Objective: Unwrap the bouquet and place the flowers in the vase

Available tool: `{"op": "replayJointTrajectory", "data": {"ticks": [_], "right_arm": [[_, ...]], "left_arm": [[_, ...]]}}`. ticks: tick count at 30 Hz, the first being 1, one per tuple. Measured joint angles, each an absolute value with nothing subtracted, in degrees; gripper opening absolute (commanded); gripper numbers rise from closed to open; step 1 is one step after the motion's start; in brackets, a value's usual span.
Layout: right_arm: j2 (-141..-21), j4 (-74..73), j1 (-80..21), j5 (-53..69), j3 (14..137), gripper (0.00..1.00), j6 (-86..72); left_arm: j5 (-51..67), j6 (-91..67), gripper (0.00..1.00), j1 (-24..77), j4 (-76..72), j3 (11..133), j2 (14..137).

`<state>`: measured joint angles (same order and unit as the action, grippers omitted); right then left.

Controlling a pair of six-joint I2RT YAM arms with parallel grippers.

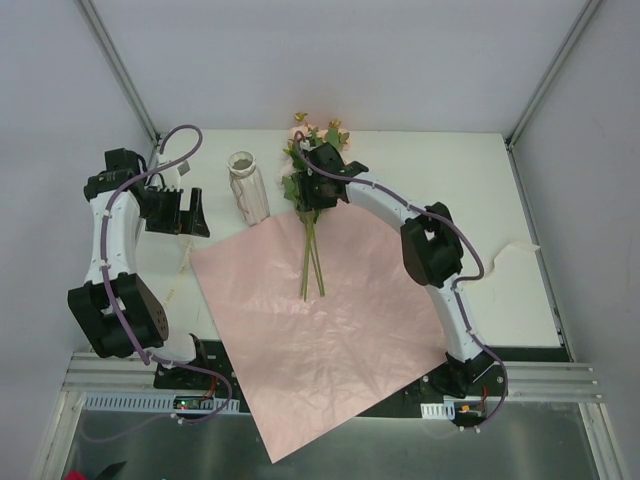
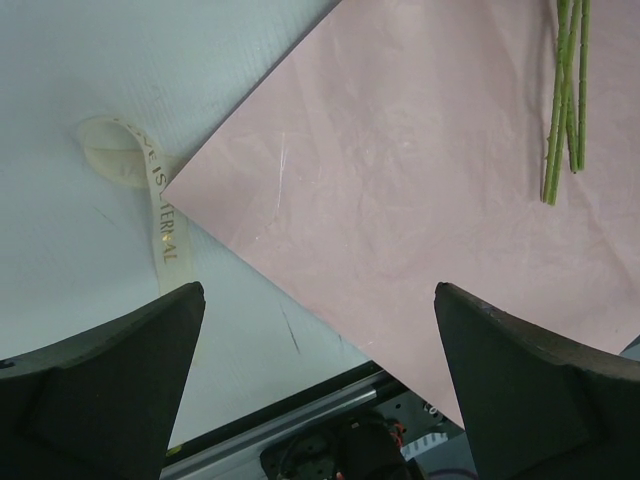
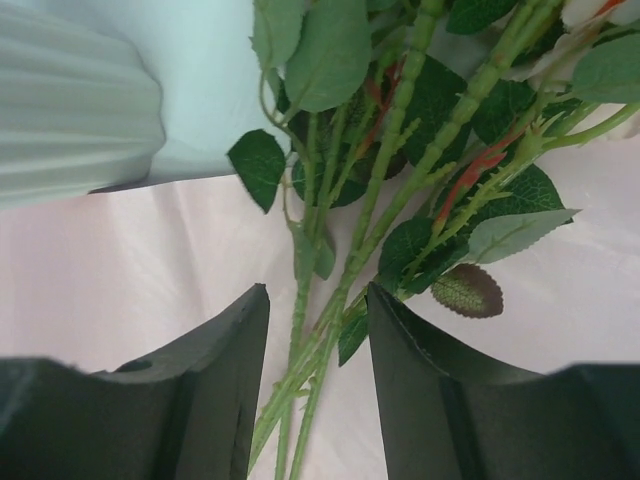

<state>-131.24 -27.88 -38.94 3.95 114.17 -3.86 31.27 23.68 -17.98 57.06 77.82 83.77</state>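
Near edge: the wrapping paper (image 1: 330, 340) is seen spread flat, pink side up, with one corner carried past the near edge of the table (image 1: 480, 200). The bouquet is recorded as unwrapped.

Near left: the left gripper (image 1: 183, 228) is held above the table, just off the paper's left corner. The pincer is released, its fingers (image 2: 120, 380) are spread wide, and nothing is held between them. Below it, in the left wrist view, a cream ribbon (image 2: 160, 215) with gold lettering is seen lying loose on the bare table. It is looped at one end and lies just beside the paper's edge.

Centre: the flowers (image 1: 311, 255) are laid on the paper, with the cut stem ends toward the near side and well apart from the left gripper.

Further on: the right gripper (image 1: 315, 190) is set over the leafy middle of the stems. In the right wrist view the stems are seen running between its two fingers (image 3: 200, 400). They are merely straddled, not yet clamped.

The vase (image 1: 249, 188) is found just left of the flowers, by the paper's far corner, seemingly upright. The flowers are not yet placed in it.

Farthest: the blooms (image 1: 315, 132) are seen beyond the paper, by the table's far edge.
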Motion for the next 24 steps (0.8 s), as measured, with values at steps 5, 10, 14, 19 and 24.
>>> {"op": "replayJointTrajectory", "data": {"ticks": [5, 10, 14, 19, 24], "right_arm": [[-133.4, -27.7, -37.6, 4.0, 115.2, 0.44, -4.4], [-134.2, -27.2, -36.5, 4.4, 116.8, 0.36, -5.3], [-134.3, -26.0, -36.2, 4.8, 117.1, 0.34, -5.8], [-135.2, -25.4, -36.2, 5.6, 117.1, 0.28, -6.7], [-136.2, -25.0, -35.9, 6.5, 117.1, 0.17, -8.0]], "left_arm": [[30.9, 24.7, 0.99, -18.0, 56.8, 77.8, 82.1], [30.7, 25.1, 0.99, -18.0, 56.8, 77.8, 81.3], [30.1, 25.3, 0.99, -18.0, 56.6, 77.3, 81.3], [29.3, 26.1, 0.99, -18.0, 56.6, 76.6, 81.3], [28.8, 26.6, 0.99, -18.0, 56.4, 76.0, 80.5]]}}
